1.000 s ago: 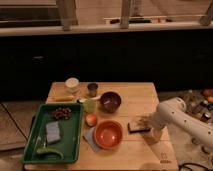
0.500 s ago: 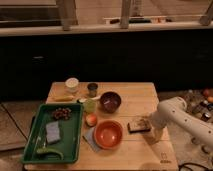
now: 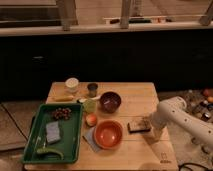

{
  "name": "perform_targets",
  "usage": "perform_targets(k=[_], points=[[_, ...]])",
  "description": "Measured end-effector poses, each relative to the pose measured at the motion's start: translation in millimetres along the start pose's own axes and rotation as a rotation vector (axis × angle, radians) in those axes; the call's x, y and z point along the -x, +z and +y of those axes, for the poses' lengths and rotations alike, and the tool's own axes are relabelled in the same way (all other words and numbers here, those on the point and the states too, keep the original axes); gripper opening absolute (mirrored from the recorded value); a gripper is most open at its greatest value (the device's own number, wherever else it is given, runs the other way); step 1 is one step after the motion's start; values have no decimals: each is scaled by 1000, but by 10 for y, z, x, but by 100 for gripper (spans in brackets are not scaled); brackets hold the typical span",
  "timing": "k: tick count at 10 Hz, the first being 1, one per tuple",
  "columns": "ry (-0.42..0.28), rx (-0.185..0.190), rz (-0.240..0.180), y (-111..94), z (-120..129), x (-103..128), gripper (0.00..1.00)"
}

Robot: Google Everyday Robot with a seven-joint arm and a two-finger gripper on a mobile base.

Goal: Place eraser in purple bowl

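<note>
Dim, warm light; table (image 3: 125, 95) lit from above, dark background. Soft blur throughout. Gripper (image 3: 148, 123) beside eraser (image 3: 138, 125), slightly blurred.

Wooden table (image 3: 131, 93) before dark cabinets (image 3: 105, 57)

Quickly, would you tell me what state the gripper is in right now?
Gripper: at the right end of the eraser on the table; whether it grips it cannot be told.
</note>
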State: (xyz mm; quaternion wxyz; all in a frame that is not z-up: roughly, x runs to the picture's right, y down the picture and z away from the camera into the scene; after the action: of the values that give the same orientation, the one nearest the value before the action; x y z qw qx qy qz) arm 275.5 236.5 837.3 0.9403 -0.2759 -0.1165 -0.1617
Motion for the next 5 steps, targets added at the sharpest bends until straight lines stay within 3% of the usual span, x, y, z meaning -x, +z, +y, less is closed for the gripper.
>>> perform_targets(k=[5], points=[[-33, 11, 10, -74, -29, 118, 80]])
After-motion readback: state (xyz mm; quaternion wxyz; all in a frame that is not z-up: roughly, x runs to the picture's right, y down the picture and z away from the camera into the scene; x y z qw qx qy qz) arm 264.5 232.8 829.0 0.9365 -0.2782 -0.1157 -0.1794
